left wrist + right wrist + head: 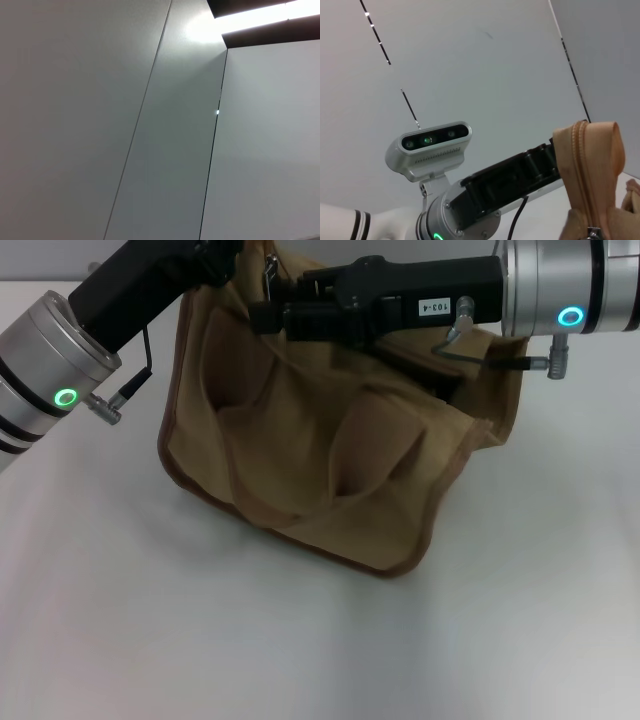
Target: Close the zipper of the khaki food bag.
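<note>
The khaki food bag (330,460) stands on the white table, its front pockets facing me. My right gripper (268,312) reaches in from the right across the bag's top, ending close beside the silver slider (268,270) of the zipper at the far left end. The left gripper (232,254) reaches up from the left onto that same top corner. In the right wrist view the zipper (582,170) runs up a raised fold of the bag (605,150), the slider (593,233) shows at the picture's edge, and the left gripper (554,150) holds the fold.
White table (300,650) spreads in front of and beside the bag. The left wrist view shows pale wall panels (150,125) and a bright ceiling light. The robot's left wrist camera (430,142) appears on the left arm in the right wrist view.
</note>
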Tool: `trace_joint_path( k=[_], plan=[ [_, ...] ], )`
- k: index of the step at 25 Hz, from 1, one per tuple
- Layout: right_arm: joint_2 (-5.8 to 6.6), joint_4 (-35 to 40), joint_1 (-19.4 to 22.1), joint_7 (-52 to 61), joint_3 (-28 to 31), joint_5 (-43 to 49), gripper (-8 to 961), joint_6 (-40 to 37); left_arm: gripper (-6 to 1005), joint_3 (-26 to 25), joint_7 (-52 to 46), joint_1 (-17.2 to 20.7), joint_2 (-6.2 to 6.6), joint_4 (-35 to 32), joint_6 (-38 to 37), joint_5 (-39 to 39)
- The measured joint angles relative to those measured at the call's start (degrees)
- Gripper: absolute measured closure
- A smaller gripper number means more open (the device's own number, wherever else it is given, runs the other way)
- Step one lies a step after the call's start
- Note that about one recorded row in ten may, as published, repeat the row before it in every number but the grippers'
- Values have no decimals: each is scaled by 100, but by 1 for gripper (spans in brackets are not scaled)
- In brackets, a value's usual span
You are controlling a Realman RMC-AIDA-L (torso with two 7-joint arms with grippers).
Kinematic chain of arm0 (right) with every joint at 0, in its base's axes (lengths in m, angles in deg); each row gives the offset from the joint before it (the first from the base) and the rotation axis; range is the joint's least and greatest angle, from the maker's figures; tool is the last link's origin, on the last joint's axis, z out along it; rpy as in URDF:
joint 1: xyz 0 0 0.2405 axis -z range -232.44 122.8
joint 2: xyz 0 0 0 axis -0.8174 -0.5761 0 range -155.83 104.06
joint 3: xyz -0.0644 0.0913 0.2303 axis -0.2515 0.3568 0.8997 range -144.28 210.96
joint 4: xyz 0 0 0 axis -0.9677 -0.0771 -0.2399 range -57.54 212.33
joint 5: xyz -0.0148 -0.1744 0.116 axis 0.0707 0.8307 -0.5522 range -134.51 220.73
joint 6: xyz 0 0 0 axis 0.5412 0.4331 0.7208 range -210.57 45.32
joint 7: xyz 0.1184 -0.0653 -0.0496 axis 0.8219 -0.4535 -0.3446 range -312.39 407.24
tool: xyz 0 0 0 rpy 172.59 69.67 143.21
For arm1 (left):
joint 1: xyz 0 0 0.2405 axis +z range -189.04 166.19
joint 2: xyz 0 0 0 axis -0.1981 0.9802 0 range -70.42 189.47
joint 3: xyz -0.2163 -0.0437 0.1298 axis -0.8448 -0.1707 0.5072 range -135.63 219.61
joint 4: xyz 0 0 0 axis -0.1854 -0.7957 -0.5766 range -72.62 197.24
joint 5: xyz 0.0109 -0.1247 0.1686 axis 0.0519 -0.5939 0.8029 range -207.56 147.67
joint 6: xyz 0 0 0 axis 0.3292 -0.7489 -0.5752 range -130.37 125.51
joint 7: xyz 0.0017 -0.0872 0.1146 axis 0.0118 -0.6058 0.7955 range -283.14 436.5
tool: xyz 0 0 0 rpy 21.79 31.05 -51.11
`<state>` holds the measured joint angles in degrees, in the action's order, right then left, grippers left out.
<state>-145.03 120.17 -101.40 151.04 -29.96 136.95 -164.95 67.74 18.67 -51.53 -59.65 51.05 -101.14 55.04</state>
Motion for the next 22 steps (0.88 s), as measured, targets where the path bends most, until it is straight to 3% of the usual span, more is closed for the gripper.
trace_joint_path(
  k=[22],
  plan=[
    [36, -240, -171, 299, 54, 7, 438, -104, 913, 0, 0, 11, 0, 10, 51, 4]
  ],
)
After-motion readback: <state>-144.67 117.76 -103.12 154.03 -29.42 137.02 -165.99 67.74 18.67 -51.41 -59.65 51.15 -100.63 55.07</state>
